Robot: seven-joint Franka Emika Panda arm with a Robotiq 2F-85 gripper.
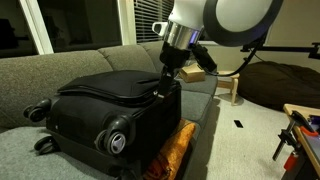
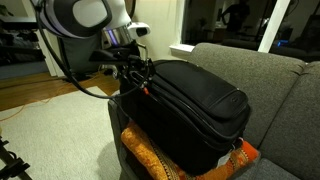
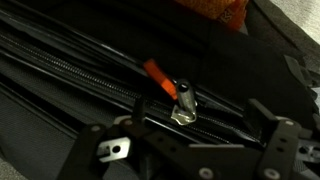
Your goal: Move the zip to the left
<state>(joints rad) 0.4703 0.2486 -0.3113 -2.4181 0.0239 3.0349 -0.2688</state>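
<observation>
Tool wide open, empty, hovering over zip on black suitcase.

Silvery zip, seemingly orange-tagged, on its dark track.

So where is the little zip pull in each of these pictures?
Exterior view: too small to tell; look by the pincer on the suitcase.
Exterior view: likewise, by the pincer at upper left.
Wrist view: zip pull at centre, by the open pincer.
Shared landmark: orange cloth under the suitcase.
</observation>
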